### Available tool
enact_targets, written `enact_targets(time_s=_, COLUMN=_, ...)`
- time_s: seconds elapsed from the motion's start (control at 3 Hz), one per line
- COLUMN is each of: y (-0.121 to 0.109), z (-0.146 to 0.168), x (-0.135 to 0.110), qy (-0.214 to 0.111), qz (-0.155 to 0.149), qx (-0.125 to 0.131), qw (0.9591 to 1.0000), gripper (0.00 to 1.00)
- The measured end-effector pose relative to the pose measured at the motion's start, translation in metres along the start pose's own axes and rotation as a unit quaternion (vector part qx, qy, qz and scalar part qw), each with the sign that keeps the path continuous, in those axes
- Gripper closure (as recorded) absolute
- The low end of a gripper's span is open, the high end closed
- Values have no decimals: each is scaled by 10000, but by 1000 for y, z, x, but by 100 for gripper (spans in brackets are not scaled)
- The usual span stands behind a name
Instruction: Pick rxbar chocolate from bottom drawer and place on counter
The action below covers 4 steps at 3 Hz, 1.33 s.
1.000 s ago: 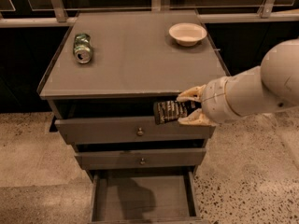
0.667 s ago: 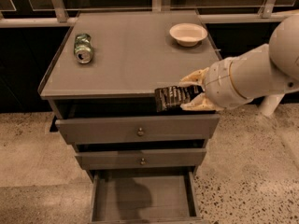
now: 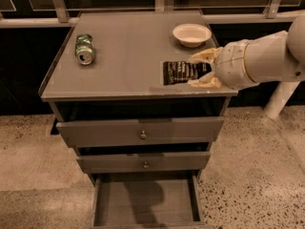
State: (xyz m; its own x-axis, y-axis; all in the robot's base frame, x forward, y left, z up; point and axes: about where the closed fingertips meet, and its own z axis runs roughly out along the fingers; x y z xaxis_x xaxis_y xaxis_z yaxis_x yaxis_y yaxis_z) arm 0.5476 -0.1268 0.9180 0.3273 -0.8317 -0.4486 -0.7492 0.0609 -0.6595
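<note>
one gripper (image 3: 199,71) over the right front of the one counter (image 3: 124,46); one rxbar chocolate (image 3: 178,72) between its jaws; one bowl (image 3: 191,34) just behind them; one crushed can (image 3: 84,49) well left; three drawers (image 3: 119,131) below.

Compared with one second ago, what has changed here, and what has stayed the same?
The gripper, still shut on the chocolate bar, carried it up and back from in front of the top drawer to over the front right part of the counter. Whether the bar touches the surface is unclear. The can, the bowl and the open bottom drawer stayed as they were.
</note>
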Motion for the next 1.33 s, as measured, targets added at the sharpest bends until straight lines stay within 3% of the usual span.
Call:
enact_targets(time_s=0.33, y=-23, z=20, x=17, qy=-410, qz=67, qx=293, qw=9987, gripper=100)
enact_targets(time_s=0.67, y=-36, z=44, x=32, qy=-715, qz=179, qx=407, qw=9964, gripper=100)
enact_targets(time_s=1.33, y=-47, z=77, x=53, qy=-800, qz=418, qx=431, qw=9950, gripper=100)
